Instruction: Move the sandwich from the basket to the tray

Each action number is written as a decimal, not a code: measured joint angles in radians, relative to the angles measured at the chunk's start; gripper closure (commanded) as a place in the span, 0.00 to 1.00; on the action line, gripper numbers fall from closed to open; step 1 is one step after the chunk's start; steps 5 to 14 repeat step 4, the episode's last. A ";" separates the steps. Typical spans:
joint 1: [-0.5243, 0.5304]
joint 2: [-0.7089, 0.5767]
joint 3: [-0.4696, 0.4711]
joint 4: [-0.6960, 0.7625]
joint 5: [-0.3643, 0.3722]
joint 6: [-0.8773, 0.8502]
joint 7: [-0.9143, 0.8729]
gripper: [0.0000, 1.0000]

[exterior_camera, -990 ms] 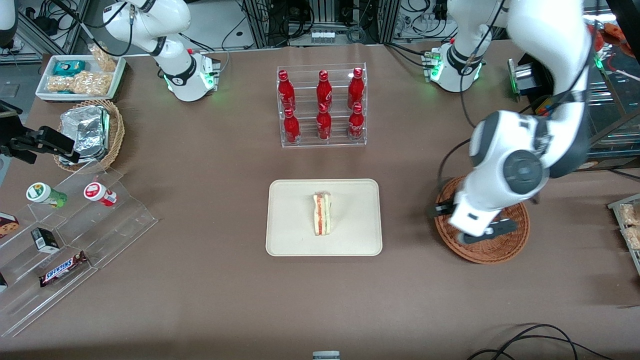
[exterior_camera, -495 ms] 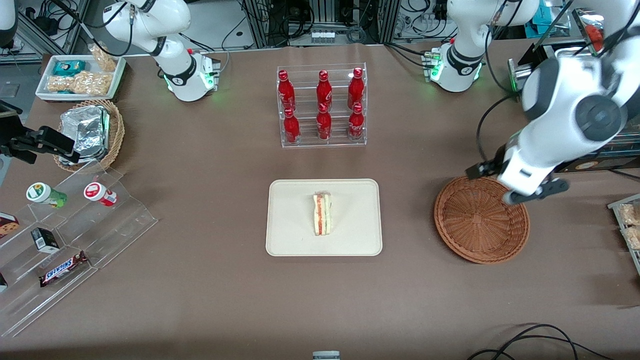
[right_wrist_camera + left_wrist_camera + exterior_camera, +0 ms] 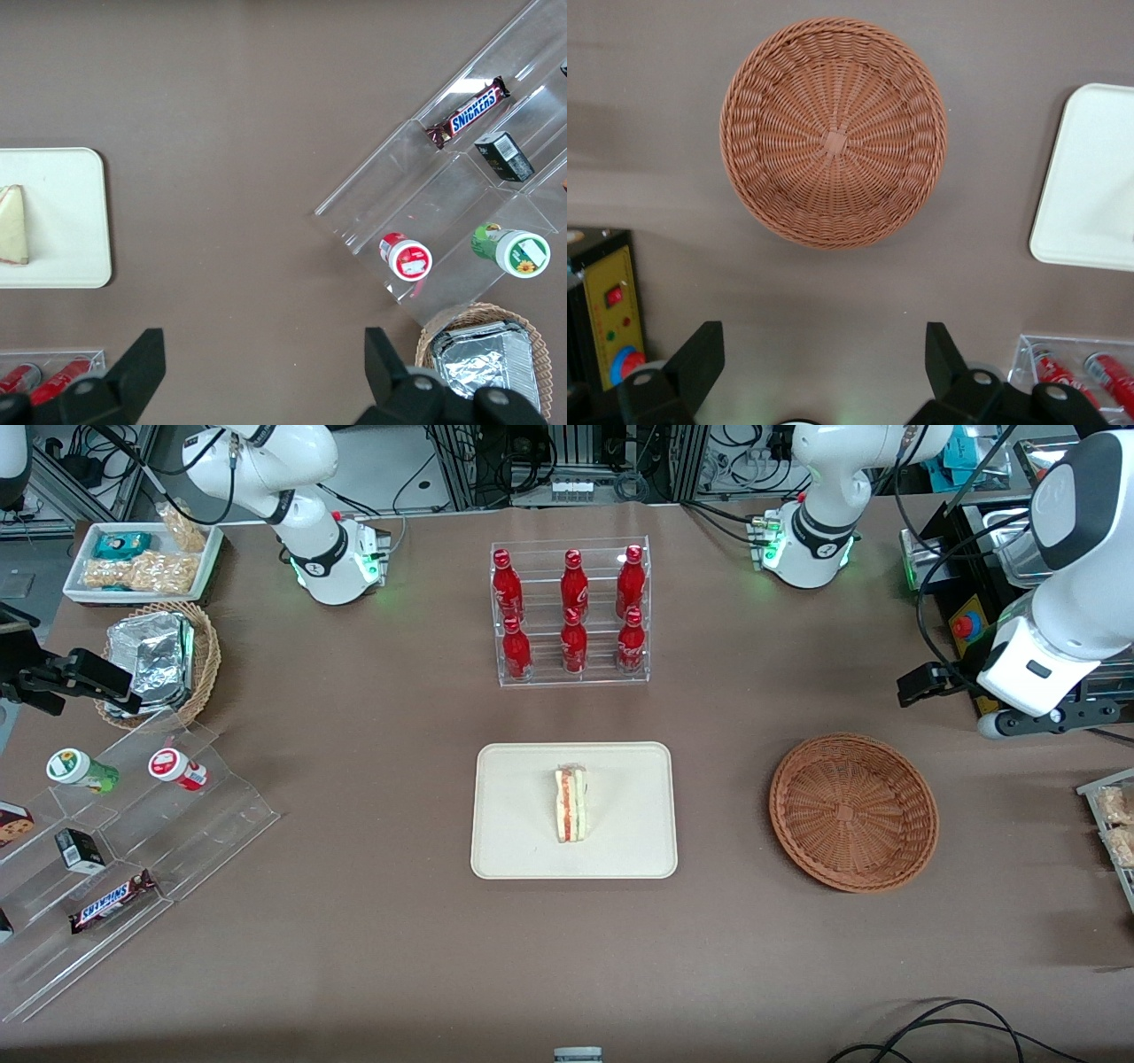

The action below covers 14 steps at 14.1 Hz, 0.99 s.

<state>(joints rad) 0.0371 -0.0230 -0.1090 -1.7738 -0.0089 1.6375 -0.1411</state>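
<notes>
The sandwich [image 3: 570, 806], a white bread wedge with red and green layers, lies on its side in the middle of the cream tray [image 3: 505, 779]. It also shows in the right wrist view as the sandwich [image 3: 12, 226] on the tray [image 3: 66, 212]. The reddish-brown basket [image 3: 853, 810] is empty. My left gripper [image 3: 983, 704] hangs high above the table edge, beside the basket and farther from the front camera than it. In the left wrist view the gripper [image 3: 822, 354] is open with nothing between its fingers, and the basket [image 3: 833, 133] and a corner of the tray [image 3: 1090, 177] lie below.
A clear rack of red bottles [image 3: 571, 611] stands farther from the camera than the tray. Toward the parked arm's end are a stepped acrylic stand [image 3: 133, 841] with snacks, a tan basket of foil packets [image 3: 159, 660] and a white snack tray [image 3: 142, 562]. A yellow control box [image 3: 607, 310] sits near my gripper.
My left arm has risen off the basket and swung away toward its own end of the table, uncovering the empty basket. The sandwich has stayed on the tray.
</notes>
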 measured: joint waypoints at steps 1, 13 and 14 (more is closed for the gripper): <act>0.000 -0.003 -0.002 0.006 0.016 0.000 0.018 0.00; -0.010 -0.005 0.003 0.043 0.030 0.002 0.030 0.00; -0.010 -0.005 0.003 0.043 0.030 0.002 0.030 0.00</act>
